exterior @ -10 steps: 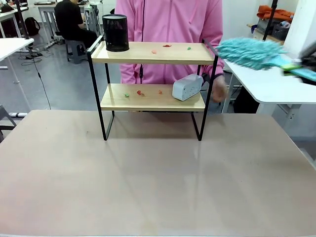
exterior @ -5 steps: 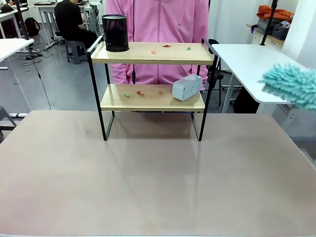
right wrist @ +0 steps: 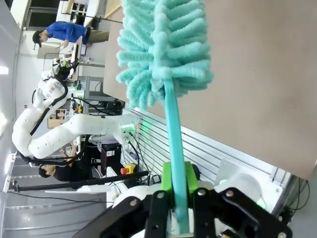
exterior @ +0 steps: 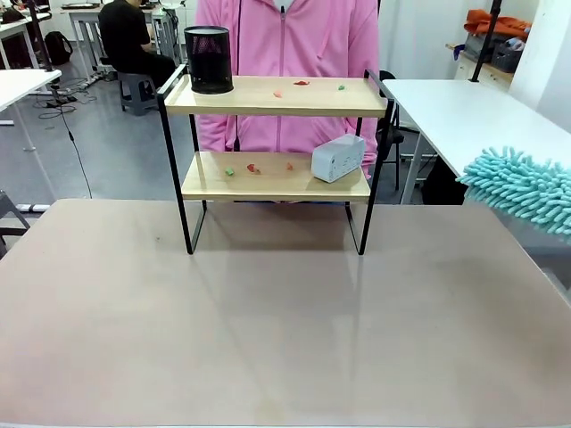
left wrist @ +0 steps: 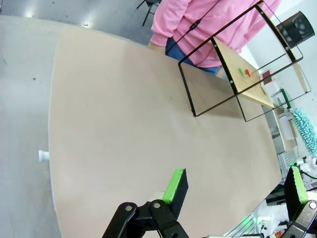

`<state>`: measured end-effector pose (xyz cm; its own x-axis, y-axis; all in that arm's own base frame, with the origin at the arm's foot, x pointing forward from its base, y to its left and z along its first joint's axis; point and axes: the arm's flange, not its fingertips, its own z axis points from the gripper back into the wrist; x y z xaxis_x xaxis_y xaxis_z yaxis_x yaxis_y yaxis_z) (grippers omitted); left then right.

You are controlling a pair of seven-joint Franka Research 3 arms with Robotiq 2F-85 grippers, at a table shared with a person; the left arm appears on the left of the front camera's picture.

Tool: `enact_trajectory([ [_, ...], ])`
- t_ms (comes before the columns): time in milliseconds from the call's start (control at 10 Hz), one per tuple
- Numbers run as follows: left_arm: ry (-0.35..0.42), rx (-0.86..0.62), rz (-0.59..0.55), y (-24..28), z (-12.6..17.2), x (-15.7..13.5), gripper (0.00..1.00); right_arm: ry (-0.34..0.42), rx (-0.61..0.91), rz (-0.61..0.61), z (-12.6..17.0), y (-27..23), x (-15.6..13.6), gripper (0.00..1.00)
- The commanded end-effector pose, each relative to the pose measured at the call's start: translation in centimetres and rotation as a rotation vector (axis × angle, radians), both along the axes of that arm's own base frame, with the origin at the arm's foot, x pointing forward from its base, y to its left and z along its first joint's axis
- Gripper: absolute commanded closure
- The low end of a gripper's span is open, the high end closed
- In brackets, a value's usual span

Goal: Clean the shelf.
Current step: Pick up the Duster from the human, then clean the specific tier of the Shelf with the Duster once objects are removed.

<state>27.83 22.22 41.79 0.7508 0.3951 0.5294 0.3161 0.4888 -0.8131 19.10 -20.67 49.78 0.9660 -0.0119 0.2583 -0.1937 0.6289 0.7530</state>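
Observation:
The shelf (exterior: pixel 276 96) stands at the table's far side, with small red and green scraps (exterior: pixel 254 168) on both wooden boards. A black mesh cup (exterior: pixel 208 59) sits on the top board's left end. A white box (exterior: pixel 338 157) rests on the lower board's right end. A teal fluffy duster (exterior: pixel 523 188) hovers at the right edge, clear of the shelf. My right gripper (right wrist: pixel 178 187) is shut on the duster's handle (right wrist: pixel 173 129), below its head (right wrist: pixel 163 49). My left gripper (left wrist: pixel 236 186) is open over the table, far from the shelf (left wrist: pixel 247 82).
A person in a pink top (exterior: pixel 290 45) stands right behind the shelf. A white side table (exterior: pixel 455 111) lies to the right. The beige table (exterior: pixel 268 321) stretches wide in front of the shelf. Another person sits in the far left background.
The duster has swung from beside the shelf's top right corner out to the right and downward. The person's hand near the shelf's right leg has gone.

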Motion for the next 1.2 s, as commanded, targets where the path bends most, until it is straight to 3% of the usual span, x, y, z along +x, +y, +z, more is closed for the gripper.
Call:
enact_trajectory([
  [0,-0.029,-0.001,-0.004,-0.01,-0.01,0.07,0.0,-0.009,0.004,-0.023,0.63,-0.34,-0.13,0.95],
  [1100,-0.029,-0.001,-0.004,-0.01,-0.01,0.07,0.0,-0.009,0.004,-0.023,0.63,-0.34,-0.13,0.95],
])
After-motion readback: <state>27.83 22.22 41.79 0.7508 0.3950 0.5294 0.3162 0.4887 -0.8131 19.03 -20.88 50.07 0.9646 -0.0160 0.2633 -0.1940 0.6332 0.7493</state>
